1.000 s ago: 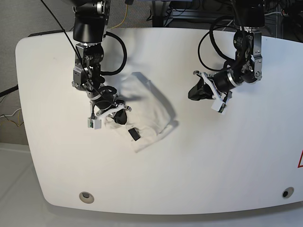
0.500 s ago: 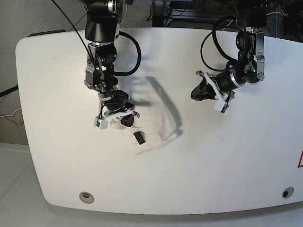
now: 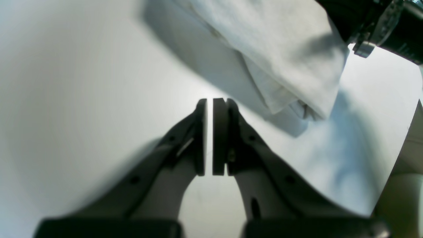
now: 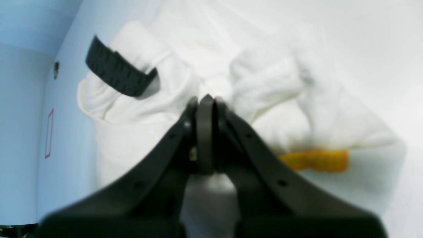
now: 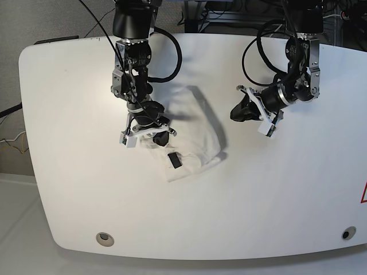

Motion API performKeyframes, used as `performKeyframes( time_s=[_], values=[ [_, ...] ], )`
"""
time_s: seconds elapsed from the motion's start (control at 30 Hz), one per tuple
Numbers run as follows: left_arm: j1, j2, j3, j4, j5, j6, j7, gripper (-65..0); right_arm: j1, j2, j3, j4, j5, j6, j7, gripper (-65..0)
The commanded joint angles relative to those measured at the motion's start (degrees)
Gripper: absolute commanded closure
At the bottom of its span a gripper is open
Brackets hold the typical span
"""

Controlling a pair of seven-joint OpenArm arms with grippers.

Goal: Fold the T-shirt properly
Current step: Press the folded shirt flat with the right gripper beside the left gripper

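Observation:
The T-shirt (image 5: 195, 134) lies bunched up, white, on the white table (image 5: 269, 195), with its small black neck label (image 5: 174, 160) on the near side. My right gripper (image 5: 159, 136) is shut on a fold of the T-shirt (image 4: 281, 82) at its left side; the right wrist view shows the label (image 4: 115, 71) and a strip of orange print (image 4: 314, 161) beside the closed fingers. To the right of the cloth, my left gripper (image 5: 235, 113) hangs shut and holds nothing. In the left wrist view its tips (image 3: 210, 100) point at the bare table just short of the T-shirt's edge (image 3: 274, 49).
The table's rounded front edge has a round hole at the near left (image 5: 104, 238) and another at the near right (image 5: 344, 234). A red rectangular outline (image 5: 363, 195) sits at the right edge. Cables (image 5: 252, 46) loop behind both arms.
The right arm has moved to the right in the base view and dragged the T-shirt along with it. The left arm has barely shifted.

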State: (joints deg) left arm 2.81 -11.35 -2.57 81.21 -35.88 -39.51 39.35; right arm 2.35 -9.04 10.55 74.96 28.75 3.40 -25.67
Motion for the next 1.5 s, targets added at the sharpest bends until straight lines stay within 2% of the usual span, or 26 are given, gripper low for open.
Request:
performKeyframes(
  time_s=[0.0, 0.43, 0.83, 1.47],
  values=[
    [-1.01, -0.38, -0.11, 1.12, -1.26, -0.49, -1.24, -1.6, -0.28, 0.04, 0.05, -0.01, -1.63, -2.21, -2.59, 0.0],
    [-1.01, -0.38, -0.11, 1.12, -1.18, -0.49, -1.24, -1.6, -0.11, 0.04, -9.27, 0.07, -1.63, -2.21, -0.04, 0.0],
    [-0.74, -1.61, -0.11, 1.12, -1.18, -0.49, -1.24, -1.6, 0.60, 0.04, -9.45, 1.83, -1.63, -1.68, 0.13, 0.0],
    [-0.65, -2.23, -0.11, 4.64, -1.26, -0.49, -1.24, -1.6, 0.51, 0.11, -9.45, 16.07, -2.07, -2.12, 0.04, 0.0]
  ],
)
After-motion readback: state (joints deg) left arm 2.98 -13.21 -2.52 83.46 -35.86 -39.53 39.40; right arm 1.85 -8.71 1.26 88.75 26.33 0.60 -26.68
